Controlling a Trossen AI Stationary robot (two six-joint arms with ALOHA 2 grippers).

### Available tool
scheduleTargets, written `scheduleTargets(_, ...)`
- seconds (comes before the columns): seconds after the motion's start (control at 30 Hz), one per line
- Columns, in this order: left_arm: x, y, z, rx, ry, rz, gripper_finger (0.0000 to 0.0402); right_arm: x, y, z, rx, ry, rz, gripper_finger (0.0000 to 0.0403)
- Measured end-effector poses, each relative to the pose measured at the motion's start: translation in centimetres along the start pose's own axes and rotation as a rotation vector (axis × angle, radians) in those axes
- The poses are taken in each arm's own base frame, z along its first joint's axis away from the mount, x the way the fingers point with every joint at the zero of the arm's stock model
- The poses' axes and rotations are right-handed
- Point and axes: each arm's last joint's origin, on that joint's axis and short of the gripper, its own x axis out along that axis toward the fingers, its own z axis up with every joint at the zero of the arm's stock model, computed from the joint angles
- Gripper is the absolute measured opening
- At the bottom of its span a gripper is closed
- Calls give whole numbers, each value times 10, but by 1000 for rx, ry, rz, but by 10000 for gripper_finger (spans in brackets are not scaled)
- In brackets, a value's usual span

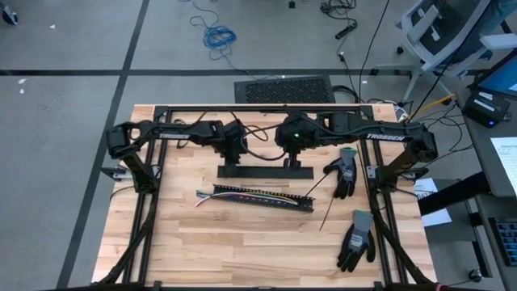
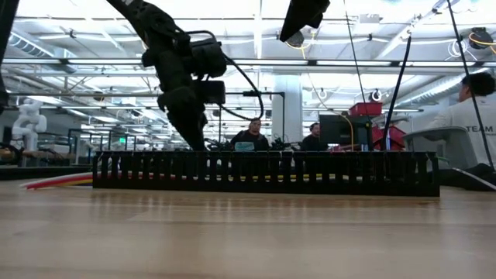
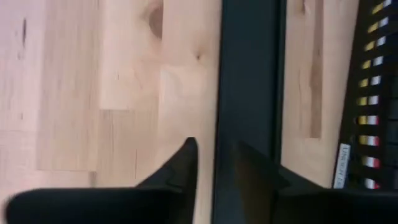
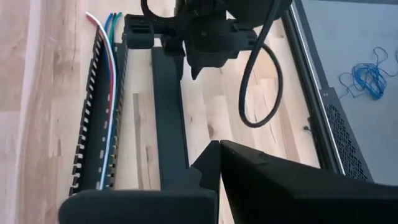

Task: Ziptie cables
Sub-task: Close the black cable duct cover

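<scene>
The cables [image 1: 242, 194] are thin coloured wires lying lengthwise in a black slotted duct [image 1: 257, 198] on the wooden table. Their ends stick out of the duct's left end [image 2: 58, 180]. The right wrist view shows white, blue, green and red wires [image 4: 111, 87]. My left gripper [image 1: 234, 155] [image 3: 214, 152] hangs low over a black bar [image 1: 262, 170] beyond the duct, with its fingers slightly open. My right gripper [image 1: 292, 153] [image 4: 219, 149] hovers higher beside it, shut and holding nothing.
Two thin black zip-tie strips [image 1: 323, 190] [image 1: 331, 214] lie right of the duct. Two grey-and-black gloves [image 1: 346, 174] [image 1: 355, 240] lie near the table's right edge. A black frame rail [image 1: 258, 107] runs along the far edge. People sit in the room beyond [image 2: 254, 133].
</scene>
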Motion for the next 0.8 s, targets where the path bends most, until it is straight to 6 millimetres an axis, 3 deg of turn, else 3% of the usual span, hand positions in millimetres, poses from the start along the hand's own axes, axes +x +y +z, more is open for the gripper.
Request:
scheduleTargets(0.23, 14, 0, -3, -6, 49, -19, 185, 0, 0, 0, -1, 1, 0, 0)
scheduleTargets(0.5, 53, 8, -9, -25, 140, -27, 188, 0, 0, 0, 4, 2, -8, 0)
scheduleTargets(0.6, 66, 10, -11, -26, 161, -9, 139, 0, 0, 0, 6, 4, -8, 0)
scheduleTargets(0.7, 70, 12, -10, -56, 156, 7, 33, 0, 0, 0, 7, 5, -6, 0)
scheduleTargets(0.8, 71, 12, -10, -92, 154, 23, 8, 0, 0, -1, 32, 11, -4, 0)
